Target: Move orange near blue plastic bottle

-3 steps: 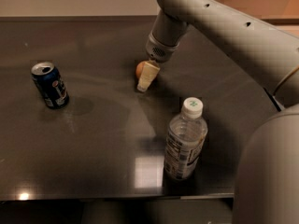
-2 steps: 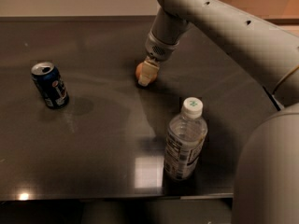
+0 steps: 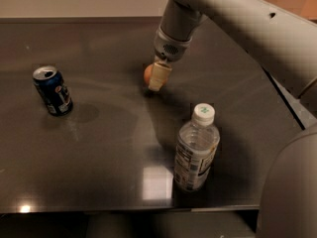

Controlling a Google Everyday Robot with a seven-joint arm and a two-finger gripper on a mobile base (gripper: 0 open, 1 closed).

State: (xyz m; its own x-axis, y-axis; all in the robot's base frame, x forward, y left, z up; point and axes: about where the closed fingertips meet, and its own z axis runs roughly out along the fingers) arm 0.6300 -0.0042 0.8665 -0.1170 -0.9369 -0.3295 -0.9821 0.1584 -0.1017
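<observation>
Behind blue plastic bottle (image 3: 196,150) and a bit to its left, well apart: orange (image 3: 146,73), on dark table (image 3: 99,148), partly hidden by gripper (image 3: 156,81). Gripper: pointing down, right against orange; closed; clamped on fruit or not, can't tell. Bottle: upright, white cap w/ green mark. Soda can (image 3: 52,90): upright, far left of bottle.

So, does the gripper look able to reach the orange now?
Probably yes. The gripper is down right at the orange, partly hiding it; the soda can and the plastic water bottle stand well aside, nothing between.
</observation>
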